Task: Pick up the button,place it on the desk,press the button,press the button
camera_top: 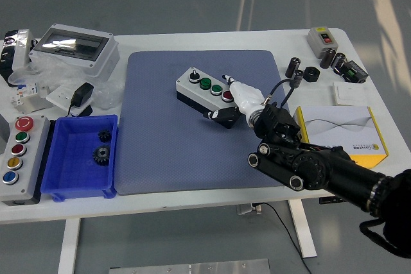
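The grey button box [200, 87] lies at an angle on the blue mat [167, 152], right of its middle. It carries a black knob, two green buttons and a red button [227, 95] at its right end. My right hand [230, 102] reaches in from the lower right. Its white fingers [243, 93] lie over the far right end of the box, beside the red button. Its black thumb [221, 115] sits against the box's near side. The hand looks closed around the right end of the box. The box rests on the mat.
A blue bin [80, 158] with two gears and a long five-button panel [18, 157] stand at the left. A grey enclosure [76, 46] and a black adapter [81, 96] are at the back left. A yellow-white box [340, 131], black cylinders [294, 67] and a small switch box [322, 38] are at the right.
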Tool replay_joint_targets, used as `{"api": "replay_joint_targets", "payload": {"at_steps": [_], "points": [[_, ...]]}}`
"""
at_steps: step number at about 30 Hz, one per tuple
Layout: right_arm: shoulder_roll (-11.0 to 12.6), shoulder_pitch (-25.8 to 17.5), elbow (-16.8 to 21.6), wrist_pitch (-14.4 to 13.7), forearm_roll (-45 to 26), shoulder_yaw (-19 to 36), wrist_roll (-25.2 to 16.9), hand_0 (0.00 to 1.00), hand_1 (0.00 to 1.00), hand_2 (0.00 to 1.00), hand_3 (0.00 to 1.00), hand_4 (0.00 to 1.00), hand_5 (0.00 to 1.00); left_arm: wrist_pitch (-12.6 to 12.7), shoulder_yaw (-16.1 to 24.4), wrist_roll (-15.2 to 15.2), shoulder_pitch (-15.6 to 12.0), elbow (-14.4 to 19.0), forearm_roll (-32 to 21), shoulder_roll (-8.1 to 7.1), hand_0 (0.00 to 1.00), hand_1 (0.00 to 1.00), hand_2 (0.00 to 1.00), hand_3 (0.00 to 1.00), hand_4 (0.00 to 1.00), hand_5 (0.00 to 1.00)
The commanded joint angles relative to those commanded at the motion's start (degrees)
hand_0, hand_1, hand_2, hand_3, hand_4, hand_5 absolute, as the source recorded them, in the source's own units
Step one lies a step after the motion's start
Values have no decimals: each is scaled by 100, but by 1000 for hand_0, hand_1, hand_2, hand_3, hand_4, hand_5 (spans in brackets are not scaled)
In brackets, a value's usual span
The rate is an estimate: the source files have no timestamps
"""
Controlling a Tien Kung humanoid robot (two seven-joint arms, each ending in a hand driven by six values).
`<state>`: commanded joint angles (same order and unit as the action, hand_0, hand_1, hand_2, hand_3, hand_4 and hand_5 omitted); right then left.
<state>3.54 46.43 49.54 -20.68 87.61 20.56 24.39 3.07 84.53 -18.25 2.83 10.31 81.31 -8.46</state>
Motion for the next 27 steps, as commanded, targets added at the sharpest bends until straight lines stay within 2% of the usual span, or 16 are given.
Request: {"api": "replay_joint_targets", "payload": {"at_steps": [5,6,11,12,17,18,23,24,27], "points": [[-2,-9,-4,-21,-8,-59,-17,272,605,735,998,890,254,0,-7,6,-4,0,-6,-2,630,464,521,600,612,222],[0,-12,-1,-31,-13,-66,-32,141,419,561,908,568,99,-1,-10,6,-5,0,-8,-2,630,466,521,599,611,223],[13,-36,12,-45,-91,-115,-190,141,419,561,908,568,99,-2,-34,14,-14,0,-32,3,630,466,521,599,611,223],[17,-42,15,-43,-113,-123,-241,87,335,450,637,132,2,-3,-42,17,-15,0,-40,3,630,466,521,599,604,223],[107,-78,142,-6,-94,-75,-621,87,335,450,637,132,2,0,-62,28,-27,0,-71,6,630,466,521,599,604,223],[156,-87,206,2,-61,-53,-730,62,290,391,457,89,2,1,-67,30,-31,0,-80,8,631,466,523,600,603,221],[534,-163,667,4,124,100,-1274,62,290,391,457,89,2,6,-87,40,-55,0,-119,22,631,466,523,600,603,221],[622,-186,771,15,138,133,-1382,34,225,290,280,32,2,5,-86,43,-58,0,-119,25,630,474,522,600,602,221],[984,-305,1175,152,53,260,-1799,34,225,290,280,32,2,7,-101,62,-64,0,-141,41,630,474,522,600,602,221]]}}
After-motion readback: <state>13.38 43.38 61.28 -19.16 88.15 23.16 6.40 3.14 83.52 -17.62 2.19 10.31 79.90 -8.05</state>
